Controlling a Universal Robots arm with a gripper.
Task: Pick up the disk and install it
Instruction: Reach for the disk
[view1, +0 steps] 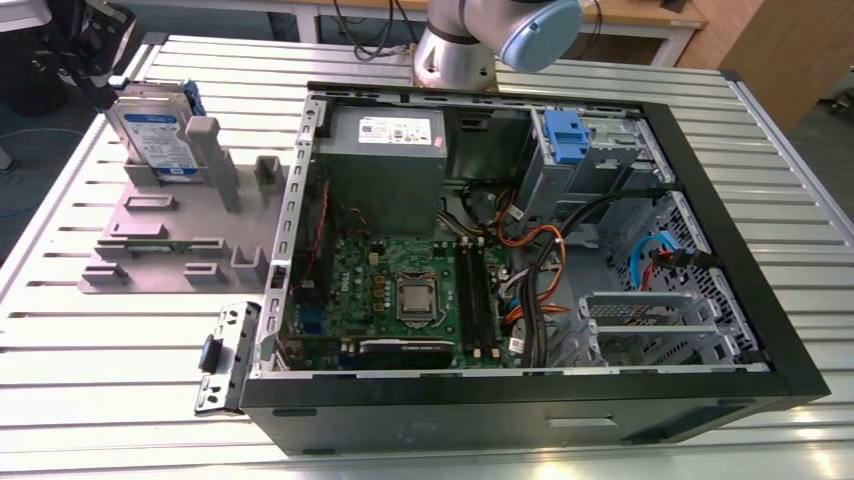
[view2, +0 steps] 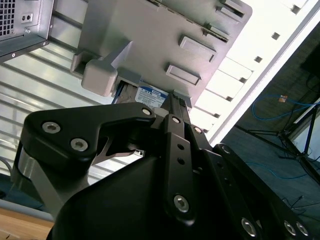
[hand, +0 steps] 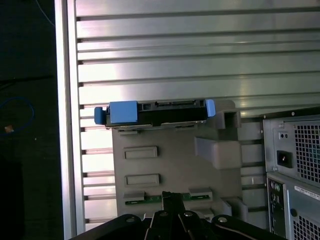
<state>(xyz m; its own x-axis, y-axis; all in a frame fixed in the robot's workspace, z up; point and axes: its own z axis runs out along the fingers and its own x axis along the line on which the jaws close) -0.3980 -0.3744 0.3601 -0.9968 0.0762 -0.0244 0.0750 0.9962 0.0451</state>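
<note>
Just beyond the gripper (hand: 172, 196), the disk (hand: 157, 111) is standing on its short end in a slot of the grey holder (hand: 170, 165), with its blue caddy (hand: 122, 112) wrapping both sides. The gripper's fingers are pressing together with nothing between them. They are hovering over the holder, apart from the disk. In the second wrist view the disk's white-and-blue label (view2: 151, 95) is peeking out past the black gripper body. In the exterior view the gripper (view1: 94, 80) is hanging just beside the upright disk (view1: 151, 135), on the side facing away from the open computer case (view1: 534, 250). The holder is resting on the slatted metal table (hand: 175, 50), with the case just beside it.
</note>
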